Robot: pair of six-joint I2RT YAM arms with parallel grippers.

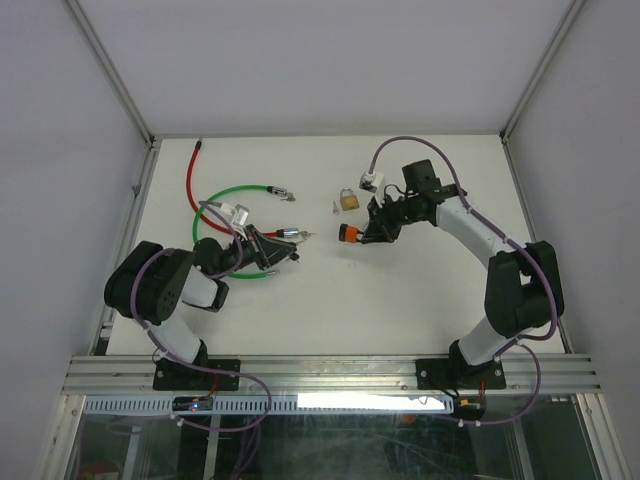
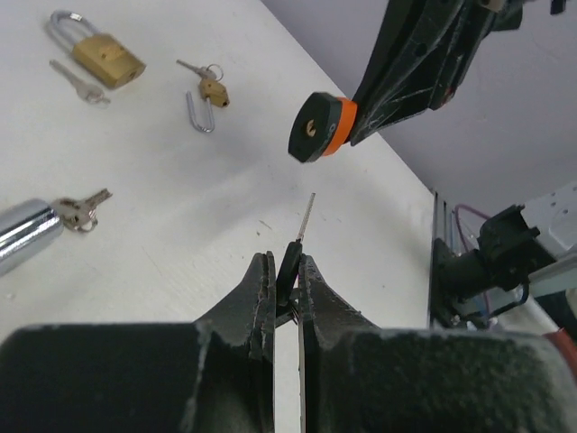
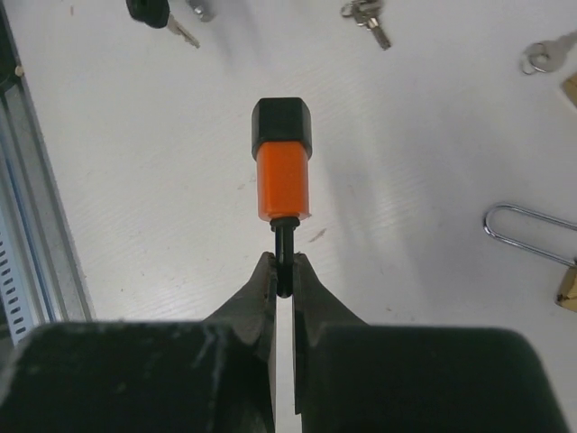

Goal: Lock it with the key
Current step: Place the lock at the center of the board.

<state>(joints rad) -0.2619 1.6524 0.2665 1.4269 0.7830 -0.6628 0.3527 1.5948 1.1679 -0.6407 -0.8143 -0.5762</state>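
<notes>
The left end effector (image 2: 287, 262) is pinched shut on the black head of the key (image 2: 294, 248), with the blade pointing straight out ahead. The orange lock (image 2: 317, 126) hangs over the middle of the bench (image 1: 400, 300). Its thin black stem is clamped in the closed right end effector (image 3: 284, 271), and its black keyhole face is turned toward the key. The lock lies just beyond the blade tip, not touching and slightly off its line, so insertion probably needs a small realignment first.

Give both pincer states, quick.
Left pincer: closed, holding a key.
Right pincer: closed, holding the orange lock by its black stem.
</notes>
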